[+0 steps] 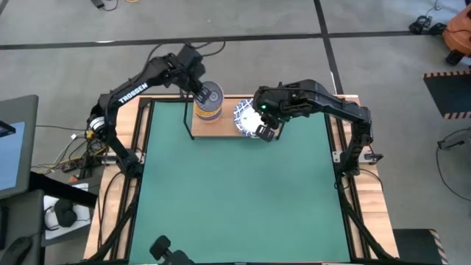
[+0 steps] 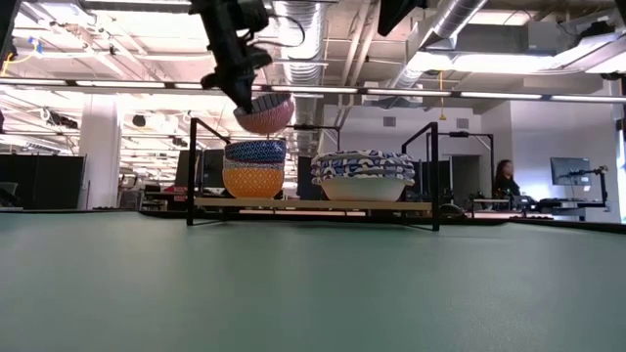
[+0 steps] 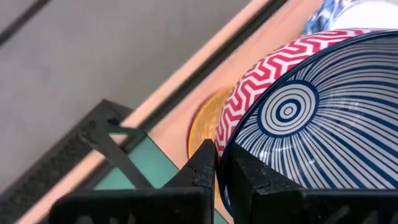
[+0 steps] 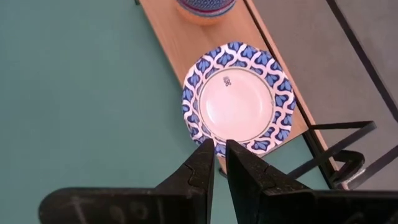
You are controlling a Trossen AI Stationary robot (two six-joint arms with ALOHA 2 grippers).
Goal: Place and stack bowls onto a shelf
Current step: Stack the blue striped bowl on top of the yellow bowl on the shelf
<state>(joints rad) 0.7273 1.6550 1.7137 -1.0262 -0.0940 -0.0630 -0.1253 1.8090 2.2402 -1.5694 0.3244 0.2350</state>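
On the light-wood shelf, a blue patterned bowl sits in a yellow bowl. My left gripper is shut on a red zigzag bowl with a blue-striped inside, held just above that stack. Beside it on the board stand stacked white bowls with blue lattice rims. My right gripper hovers above the near rim of these white bowls, fingers nearly together, touching nothing. My left gripper pinches the red bowl's rim, with one finger inside the bowl and the other outside against the zigzag wall. The fingers come from above, slanting down. The bowl is lifted clear and hangs tilted below them, over the blue bowl.
The shelf's black upright posts and top rails frame the bowls. The shelf stands at the far edge of the green mat, which stretches toward the near side. A person stands far behind in the room.
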